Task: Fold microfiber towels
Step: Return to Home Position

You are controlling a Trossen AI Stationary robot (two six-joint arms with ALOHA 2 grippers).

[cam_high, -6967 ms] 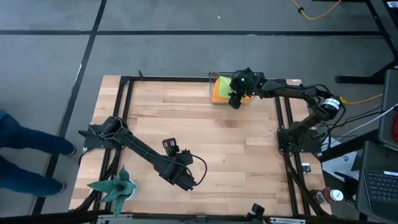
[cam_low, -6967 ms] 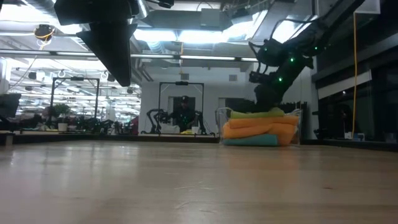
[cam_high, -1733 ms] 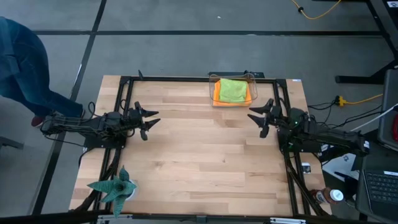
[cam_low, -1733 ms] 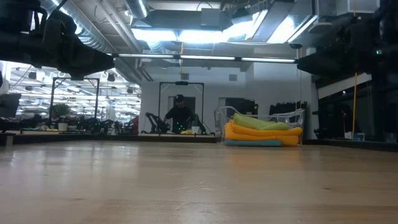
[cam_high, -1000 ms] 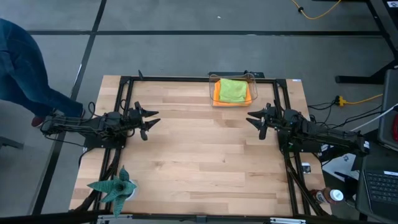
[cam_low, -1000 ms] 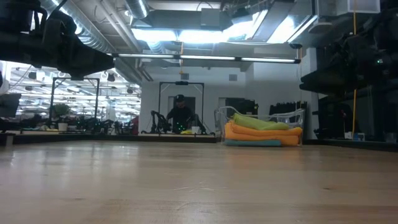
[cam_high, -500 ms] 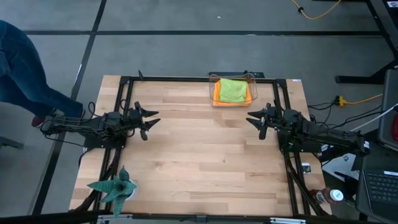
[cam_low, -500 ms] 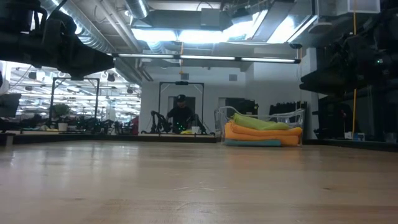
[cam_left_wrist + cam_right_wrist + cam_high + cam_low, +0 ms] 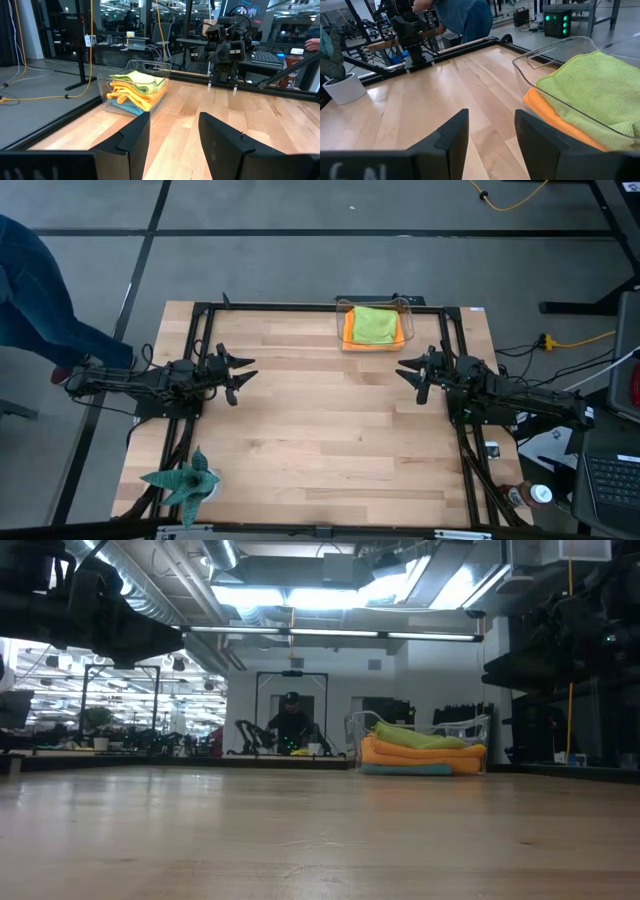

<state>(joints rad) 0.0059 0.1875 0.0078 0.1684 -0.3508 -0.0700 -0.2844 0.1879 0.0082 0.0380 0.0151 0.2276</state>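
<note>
The microfiber towels lie folded in a stack in a clear plastic bin (image 9: 373,326) at the table's far edge: lime green (image 9: 374,324) on top, orange (image 9: 420,754) under it, teal (image 9: 405,769) at the bottom. The stack also shows in the left wrist view (image 9: 137,87) and the right wrist view (image 9: 592,90). My left gripper (image 9: 236,374) is open and empty at the table's left edge. My right gripper (image 9: 410,375) is open and empty at the right edge, near the bin.
A dark green spiky plant figure (image 9: 185,478) in a white pot (image 9: 344,88) stands at the near left corner. A person (image 9: 35,290) in blue stands beyond the table's left side. Bare wood (image 9: 320,420) lies between the arms.
</note>
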